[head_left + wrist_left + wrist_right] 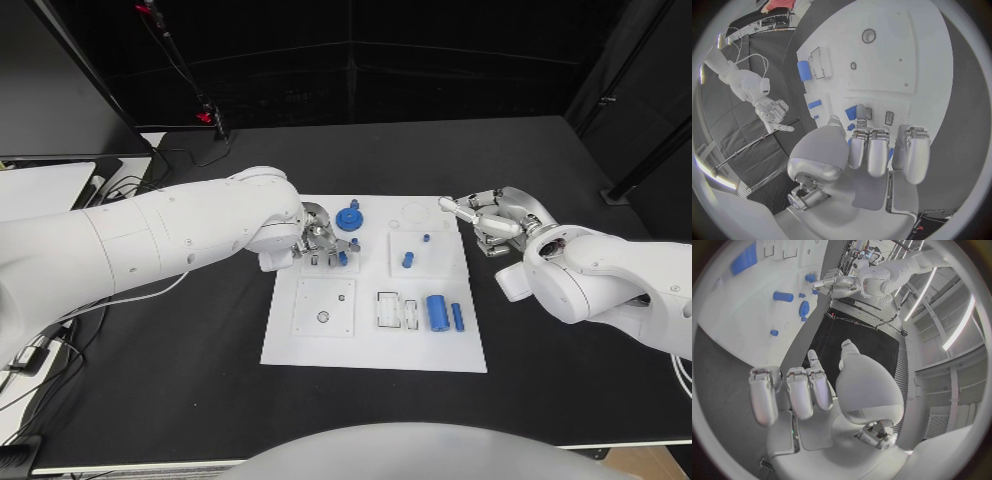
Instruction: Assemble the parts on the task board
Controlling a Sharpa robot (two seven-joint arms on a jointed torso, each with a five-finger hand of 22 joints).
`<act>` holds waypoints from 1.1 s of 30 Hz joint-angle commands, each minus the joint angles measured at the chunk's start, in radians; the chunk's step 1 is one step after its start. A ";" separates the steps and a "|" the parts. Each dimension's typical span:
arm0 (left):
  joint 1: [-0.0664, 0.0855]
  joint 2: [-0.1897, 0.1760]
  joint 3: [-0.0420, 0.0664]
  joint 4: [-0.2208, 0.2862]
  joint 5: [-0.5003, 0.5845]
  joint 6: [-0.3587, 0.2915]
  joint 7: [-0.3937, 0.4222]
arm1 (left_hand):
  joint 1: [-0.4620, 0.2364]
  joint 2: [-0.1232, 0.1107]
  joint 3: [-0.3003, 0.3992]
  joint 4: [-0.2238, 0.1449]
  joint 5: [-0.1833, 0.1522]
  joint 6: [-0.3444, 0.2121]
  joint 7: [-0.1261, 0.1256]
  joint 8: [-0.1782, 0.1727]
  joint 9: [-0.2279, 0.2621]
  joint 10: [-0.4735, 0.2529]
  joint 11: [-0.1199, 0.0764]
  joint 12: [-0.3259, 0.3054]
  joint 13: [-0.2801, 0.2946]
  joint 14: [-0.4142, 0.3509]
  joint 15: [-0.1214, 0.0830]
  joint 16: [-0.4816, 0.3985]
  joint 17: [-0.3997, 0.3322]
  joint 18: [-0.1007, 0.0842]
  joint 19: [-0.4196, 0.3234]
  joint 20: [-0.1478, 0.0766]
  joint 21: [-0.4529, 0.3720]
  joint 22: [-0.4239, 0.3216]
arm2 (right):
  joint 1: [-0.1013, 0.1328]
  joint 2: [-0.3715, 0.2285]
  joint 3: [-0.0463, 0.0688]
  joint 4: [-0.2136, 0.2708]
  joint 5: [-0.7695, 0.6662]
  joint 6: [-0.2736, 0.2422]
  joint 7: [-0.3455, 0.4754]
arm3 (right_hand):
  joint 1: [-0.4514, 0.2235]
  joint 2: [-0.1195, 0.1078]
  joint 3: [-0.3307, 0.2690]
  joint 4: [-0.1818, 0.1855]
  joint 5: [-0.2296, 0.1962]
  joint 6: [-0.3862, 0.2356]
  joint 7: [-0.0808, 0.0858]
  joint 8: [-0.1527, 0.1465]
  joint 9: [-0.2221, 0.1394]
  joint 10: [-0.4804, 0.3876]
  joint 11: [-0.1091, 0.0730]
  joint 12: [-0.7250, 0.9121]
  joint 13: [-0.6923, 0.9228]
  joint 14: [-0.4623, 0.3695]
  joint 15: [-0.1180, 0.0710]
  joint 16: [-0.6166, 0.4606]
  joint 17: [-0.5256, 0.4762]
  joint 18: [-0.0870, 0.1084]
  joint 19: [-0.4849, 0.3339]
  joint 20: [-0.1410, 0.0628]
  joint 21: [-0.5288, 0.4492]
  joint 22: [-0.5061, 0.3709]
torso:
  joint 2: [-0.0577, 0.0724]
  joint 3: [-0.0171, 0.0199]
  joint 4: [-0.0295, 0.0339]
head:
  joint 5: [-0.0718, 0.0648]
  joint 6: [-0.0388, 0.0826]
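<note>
On the near part of the task board [372, 355], a blue cylinder [436, 311] and a thinner blue rod [457, 317] lie side by side at the right, their long axes both running from near to far; just left of them sit two outlined rectangular recesses [389, 309], and further left a square plate [325, 306] with a small hole. Beyond these, a short blue peg [407, 260] stands upright in the right middle panel, with a smaller blue piece [426, 238] past it. The left hand [320, 240] is over the board's far left area, fingers curled downward toward small blue parts [852, 112]; whether it grips one cannot be told, the fingertips being hidden by the hand itself. A blue gear-shaped part [349, 218] stands just beyond that hand. The right hand [490, 220] hovers off the board's far right edge, above the black table [173, 390], fingers apart and holding nothing.
</note>
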 commanded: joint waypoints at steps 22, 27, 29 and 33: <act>-0.002 0.014 0.001 -0.018 0.001 0.039 0.008 | 0.043 0.035 0.018 0.001 0.022 0.005 -0.005 0.001 0.036 0.105 -0.014 0.003 0.261 0.104 -0.009 0.001 0.263 -0.006 0.102 -0.011 0.003 0.263 | 0.001 0.001 0.000 0.001 0.001 0.005 -0.009 | 0.012 0.001 -0.007 0.000 0.000 -0.010 -0.001 0.006 -0.001 0.108 0.007 0.003 0.263 0.106 0.008 0.002 0.263 -0.015 0.102 0.007 0.003 0.263 | 0.000 0.0004 0.0010 | -0.003 -0.004; -0.003 0.016 0.001 -0.019 0.001 0.042 0.009 | 0.057 0.037 0.024 0.001 0.040 0.006 -0.007 -0.004 0.046 0.105 -0.016 0.003 0.261 0.104 -0.011 0.001 0.263 -0.006 0.102 -0.013 0.003 0.263 | 0.001 0.001 0.000 0.002 0.001 0.005 -0.009 | 0.013 0.001 -0.007 0.001 0.001 -0.011 -0.001 0.007 -0.001 0.108 0.007 0.003 0.263 0.106 0.008 0.002 0.263 -0.015 0.102 0.007 0.003 0.263 | 0.000 0.0001 0.0011 | -0.003 -0.005; -0.003 0.017 0.001 -0.020 0.001 0.044 0.008 | 0.063 0.038 0.027 0.001 0.046 0.007 -0.007 -0.006 0.050 0.105 -0.017 0.003 0.261 0.104 -0.011 0.001 0.263 -0.006 0.102 -0.013 0.003 0.263 | 0.001 0.002 0.000 0.001 0.001 0.005 -0.009 | 0.013 0.001 -0.007 0.001 0.001 -0.011 -0.001 0.007 -0.001 0.108 0.007 0.003 0.263 0.106 0.008 0.002 0.263 -0.015 0.102 0.007 0.003 0.263 | 0.000 -0.0003 0.0000 | -0.003 -0.006; -0.003 0.021 0.001 -0.025 0.001 0.045 0.009 | 0.081 0.041 0.040 0.001 0.060 0.009 -0.009 -0.012 0.059 0.105 -0.018 0.003 0.261 0.104 -0.013 0.001 0.263 -0.006 0.102 -0.015 0.003 0.263 | 0.001 0.002 0.000 0.001 0.001 0.004 -0.009 | 0.013 0.001 -0.007 0.001 0.001 -0.011 -0.001 0.007 -0.001 0.108 0.007 0.003 0.263 0.106 0.008 0.002 0.263 -0.015 0.102 0.007 0.003 0.263 | 0.000 -0.0006 0.0000 | -0.003 -0.007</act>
